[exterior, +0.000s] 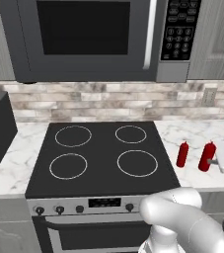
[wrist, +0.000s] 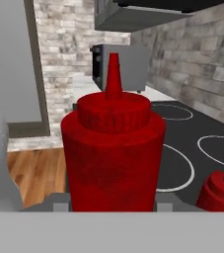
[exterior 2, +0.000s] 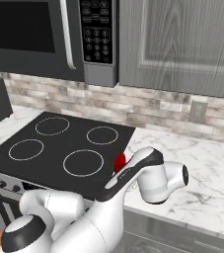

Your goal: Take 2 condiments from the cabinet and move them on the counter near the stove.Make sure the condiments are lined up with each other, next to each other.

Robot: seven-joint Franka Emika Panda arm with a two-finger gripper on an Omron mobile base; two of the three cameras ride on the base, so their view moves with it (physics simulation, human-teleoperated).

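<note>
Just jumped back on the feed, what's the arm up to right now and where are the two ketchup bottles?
The gripper is shut on one red squeeze bottle, holding it upright at the white marble counter just right of the stove. Whether it touches the counter I can't tell. The other red bottle already stands on that counter, between the held one and the cooktop. They look roughly side by side.

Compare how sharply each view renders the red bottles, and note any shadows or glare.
Left base view: both red bottles small, soft-edged, no marked shadows. Right base view: one bottle mostly hidden behind the arm. Hand view: held bottle huge, mottled; no glare anywhere.
</note>
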